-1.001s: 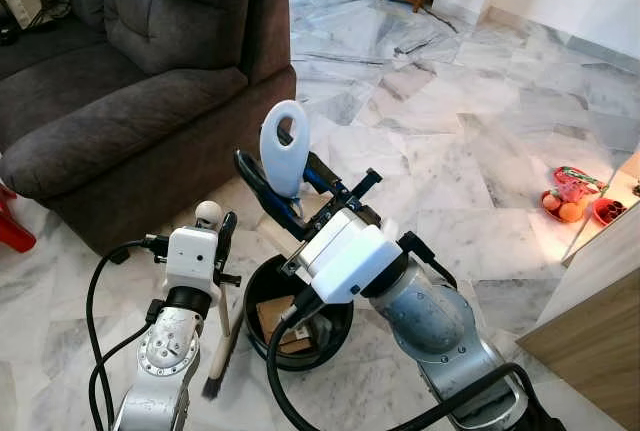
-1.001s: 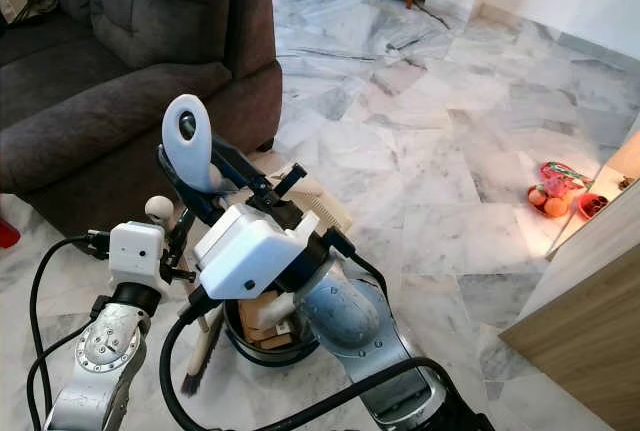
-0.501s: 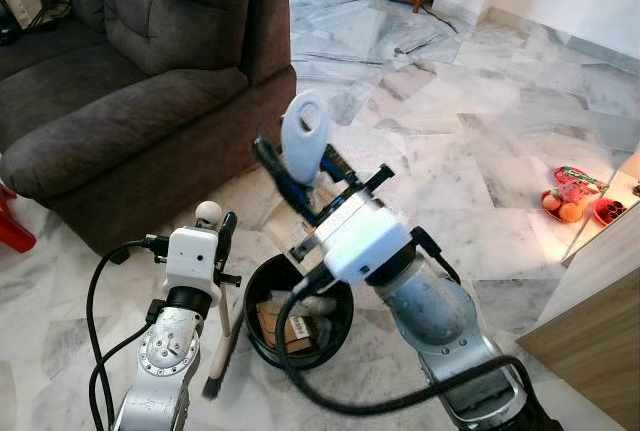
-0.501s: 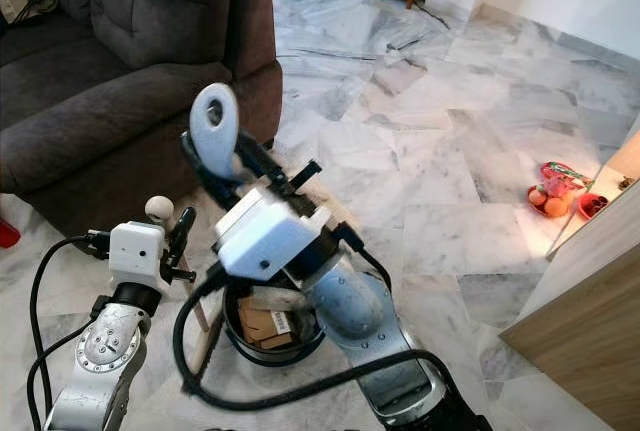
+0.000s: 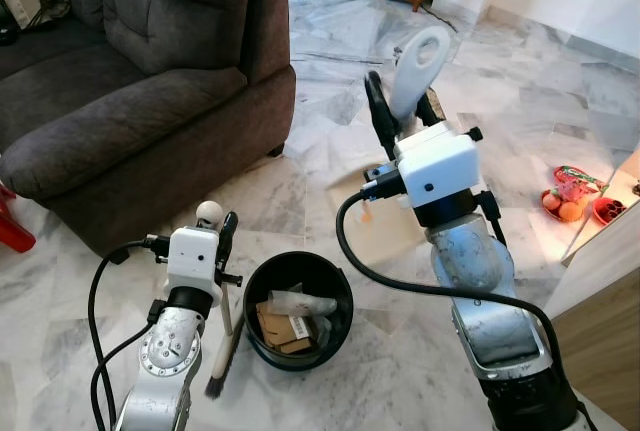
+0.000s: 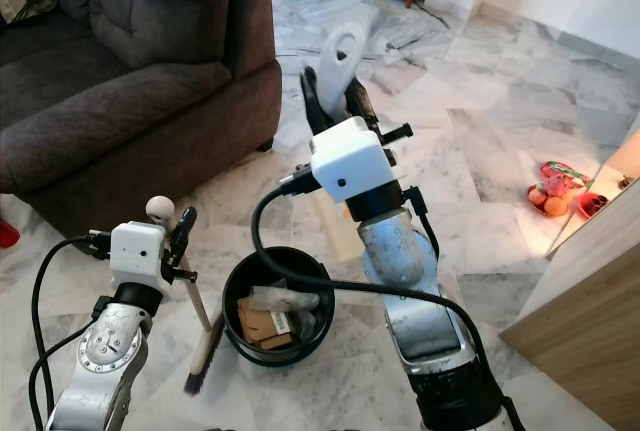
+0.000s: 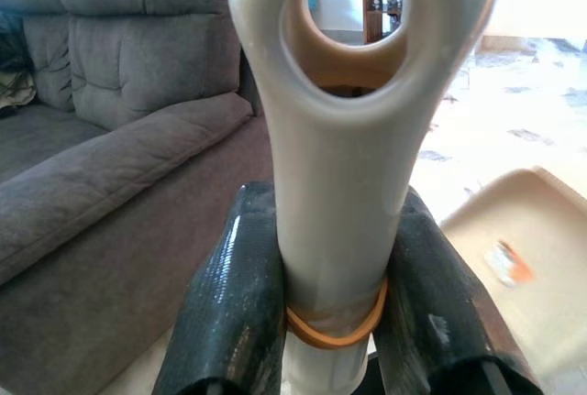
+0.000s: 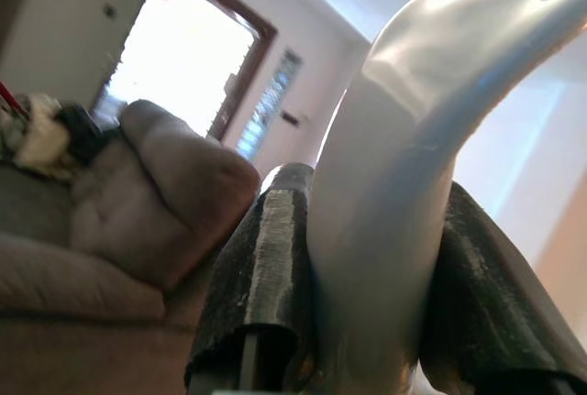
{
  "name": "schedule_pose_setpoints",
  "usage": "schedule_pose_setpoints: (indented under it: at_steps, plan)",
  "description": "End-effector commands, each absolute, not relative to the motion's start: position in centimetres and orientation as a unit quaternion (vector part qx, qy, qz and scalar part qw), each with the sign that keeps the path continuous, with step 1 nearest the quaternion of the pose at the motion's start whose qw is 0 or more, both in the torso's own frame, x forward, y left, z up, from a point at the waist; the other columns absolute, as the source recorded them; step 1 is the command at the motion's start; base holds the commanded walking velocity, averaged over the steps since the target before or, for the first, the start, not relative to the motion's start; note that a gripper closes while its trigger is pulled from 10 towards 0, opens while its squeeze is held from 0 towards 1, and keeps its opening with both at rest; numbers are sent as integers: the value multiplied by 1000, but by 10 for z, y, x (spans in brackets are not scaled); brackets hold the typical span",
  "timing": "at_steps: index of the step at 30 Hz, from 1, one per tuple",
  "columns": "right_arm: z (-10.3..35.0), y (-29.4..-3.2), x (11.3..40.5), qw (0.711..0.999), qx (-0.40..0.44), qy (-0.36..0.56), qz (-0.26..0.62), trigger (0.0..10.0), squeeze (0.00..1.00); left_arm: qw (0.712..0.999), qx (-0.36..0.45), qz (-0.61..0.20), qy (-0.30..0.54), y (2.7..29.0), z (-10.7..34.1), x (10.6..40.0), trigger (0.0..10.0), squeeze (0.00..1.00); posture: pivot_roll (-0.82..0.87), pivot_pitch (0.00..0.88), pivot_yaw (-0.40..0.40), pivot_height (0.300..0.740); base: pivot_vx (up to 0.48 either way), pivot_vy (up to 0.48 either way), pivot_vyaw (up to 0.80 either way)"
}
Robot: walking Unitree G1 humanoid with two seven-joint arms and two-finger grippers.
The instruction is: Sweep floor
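Dustpan (image 5: 385, 229), clamped in your right pincer (image 5: 401, 106), has swung off the bin (image 5: 262, 281) below it; left pincer (image 5: 224, 239) grips the brush (image 5: 226, 336), so emptying seems done.

A pale dustpan (image 5: 385, 221) was held raised above the marble floor (image 5: 500, 166) by its white looped handle in the right gripper (image 5: 398, 111). A small brush (image 5: 225, 336) was gripped upright by the left gripper (image 5: 222, 241), beside a black bin (image 5: 262, 281) holding cardboard scraps.
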State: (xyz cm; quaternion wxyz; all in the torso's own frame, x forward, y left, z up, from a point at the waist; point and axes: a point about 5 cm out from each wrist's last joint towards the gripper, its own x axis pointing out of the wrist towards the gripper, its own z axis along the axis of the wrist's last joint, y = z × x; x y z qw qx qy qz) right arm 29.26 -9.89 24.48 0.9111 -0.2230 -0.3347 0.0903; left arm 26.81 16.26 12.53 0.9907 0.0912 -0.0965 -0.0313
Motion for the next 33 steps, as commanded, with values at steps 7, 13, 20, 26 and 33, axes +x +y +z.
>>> schedule_pose_setpoints:
  at_steps: [7, 13, 20, 26, 33]
  plan:
    - [216, -135, 304, 927, -235, -290, 16, 10000, 0, 988, 99, -28, -116, 165, 131, 266, 10000, 0, 162, 155, -29, 740, 0, 0, 0]
    - [184, -149, 308, 952, -200, -230, -4, 10000, 0, 988, 100, -29, -114, 165, 130, 265, 10000, 0, 166, 157, -27, 740, 0, 0, 0]
    - [155, -165, 310, 974, -149, -167, -40, 10000, 0, 988, 102, -29, -111, 166, 128, 262, 10000, 0, 168, 156, -28, 740, 0, 0, 0]
    - [142, -167, 310, 975, -154, -155, -37, 10000, 0, 988, 103, -28, -108, 168, 127, 260, 10000, 0, 164, 153, -27, 740, 0, 0, 0]
    - [122, -172, 307, 985, -114, -119, -44, 10000, 0, 989, 103, -25, -102, 171, 123, 256, 10000, 0, 169, 148, -25, 740, 0, 0, 0]
